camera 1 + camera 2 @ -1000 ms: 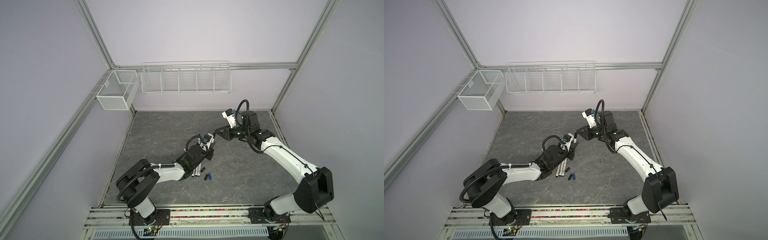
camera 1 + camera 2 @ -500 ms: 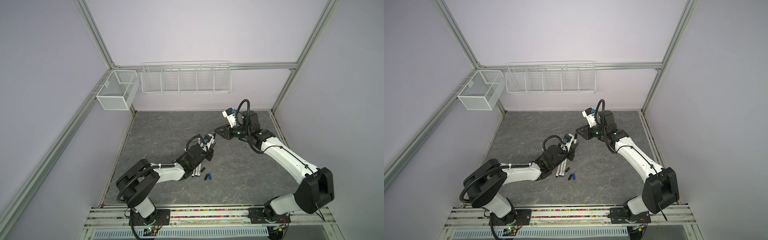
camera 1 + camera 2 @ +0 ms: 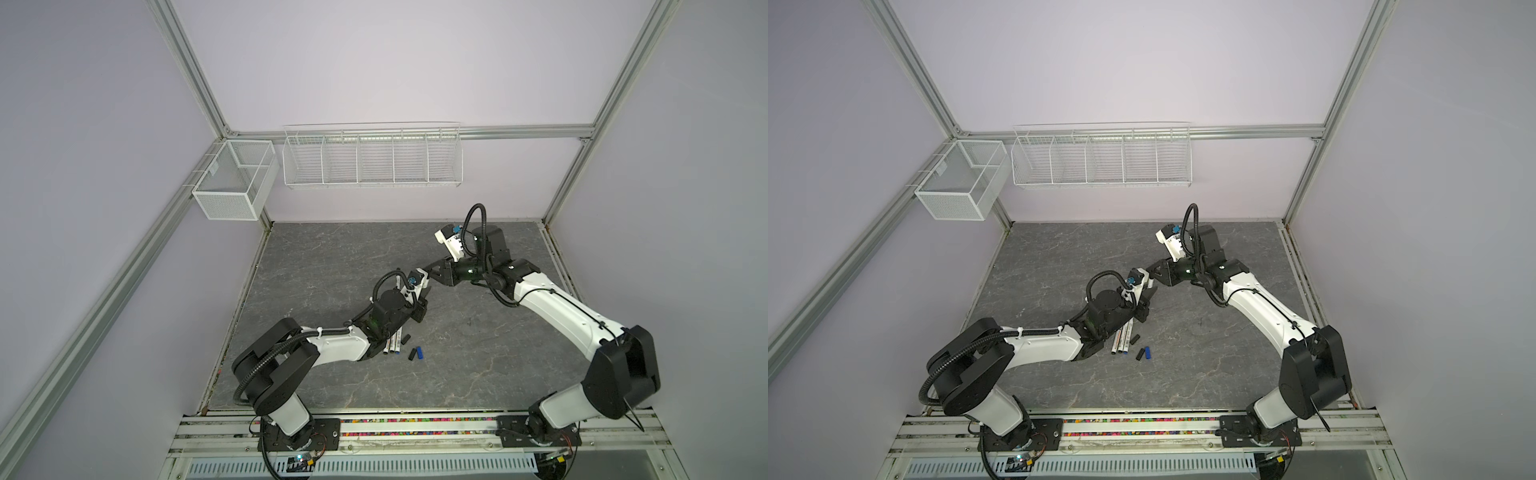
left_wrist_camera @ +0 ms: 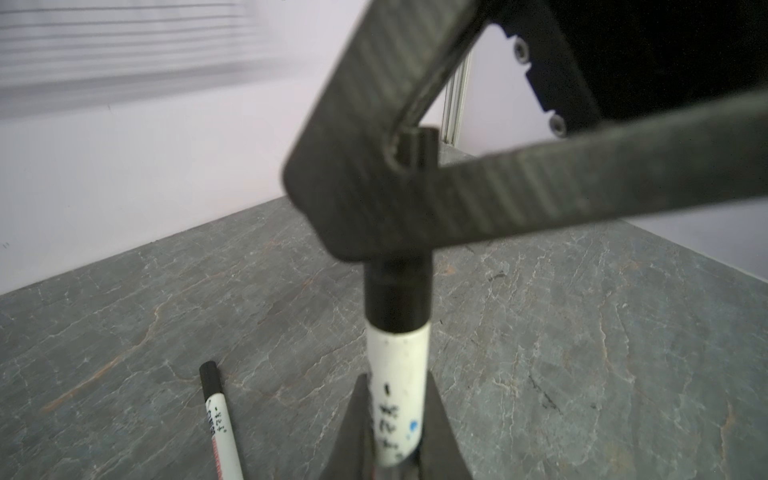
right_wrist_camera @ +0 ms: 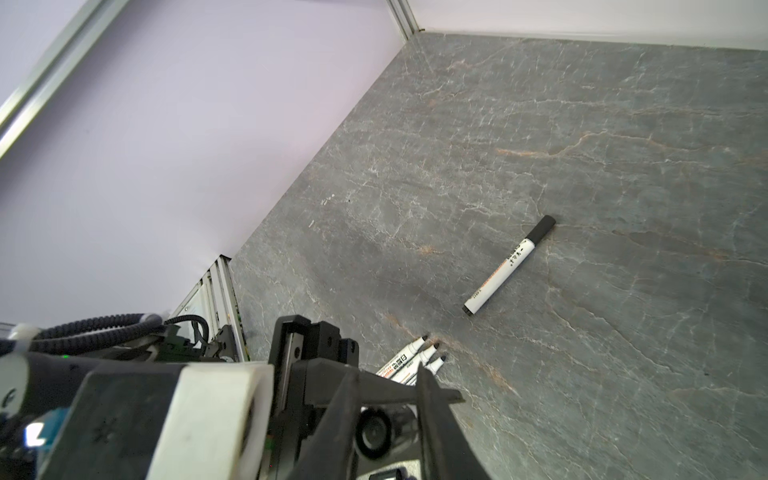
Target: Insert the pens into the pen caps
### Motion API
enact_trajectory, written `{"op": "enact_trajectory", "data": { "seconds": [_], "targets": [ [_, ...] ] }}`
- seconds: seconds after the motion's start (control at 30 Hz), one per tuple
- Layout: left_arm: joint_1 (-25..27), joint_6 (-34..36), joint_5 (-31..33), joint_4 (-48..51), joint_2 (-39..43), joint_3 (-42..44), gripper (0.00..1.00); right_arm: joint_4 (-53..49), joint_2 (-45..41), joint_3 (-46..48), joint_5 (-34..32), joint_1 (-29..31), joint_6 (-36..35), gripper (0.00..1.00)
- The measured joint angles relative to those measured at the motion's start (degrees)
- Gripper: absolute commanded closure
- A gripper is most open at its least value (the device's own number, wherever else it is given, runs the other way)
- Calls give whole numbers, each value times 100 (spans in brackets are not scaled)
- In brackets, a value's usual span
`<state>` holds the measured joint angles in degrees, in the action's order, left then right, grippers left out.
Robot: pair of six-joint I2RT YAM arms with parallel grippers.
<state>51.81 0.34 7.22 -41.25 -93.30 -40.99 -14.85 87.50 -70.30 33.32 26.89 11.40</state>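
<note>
My left gripper (image 4: 397, 388) is shut on a white pen (image 4: 398, 374) that points up and away from it. A black pen cap (image 4: 397, 299) sits over that pen's tip, and my right gripper (image 5: 384, 399) is shut on this cap (image 5: 380, 430). In both top views the two grippers meet at mid-table (image 3: 424, 291) (image 3: 1148, 291). Three uncapped pens (image 5: 415, 359) (image 3: 394, 344) lie side by side under the left arm. One capped pen (image 5: 509, 266) (image 4: 220, 419) lies apart. Loose caps lie near the pens: black (image 3: 412, 353) and blue (image 3: 421, 352).
Both arms work over a grey stone-pattern table (image 3: 332, 257) inside a walled cell. A wire shelf (image 3: 372, 160) and a mesh basket (image 3: 235, 183) hang on the walls, well above the table. Another black cap (image 3: 1133, 339) lies by the pen tips.
Both arms stay almost where they were, holding pen and cap together. The right gripper has edged slightly toward the left one.
</note>
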Motion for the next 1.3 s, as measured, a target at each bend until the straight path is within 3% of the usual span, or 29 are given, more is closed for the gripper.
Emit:
{"op": "enact_trajectory", "data": {
  "seconds": [0.3,0.53,0.73,1.1,1.3],
  "targets": [
    [-92,-240,-308,92,-7,-2,100,-177,205,-166,48,-13,-153,89],
    [-625,-1338,-1434,-214,-258,-136,100,-516,907,-918,437,-125,-470,93],
    [-835,-1882,-1766,-404,-468,-151,100,-942,1434,-1434,566,-144,-824,93],
    [-1082,-1521,-1838,164,-245,-151,100,-1106,1731,-1690,505,-46,-1086,93],
    [-1392,-1486,-2267,400,-103,-151,100,-1029,1836,-1797,332,85,-1191,93]
  ]
}}
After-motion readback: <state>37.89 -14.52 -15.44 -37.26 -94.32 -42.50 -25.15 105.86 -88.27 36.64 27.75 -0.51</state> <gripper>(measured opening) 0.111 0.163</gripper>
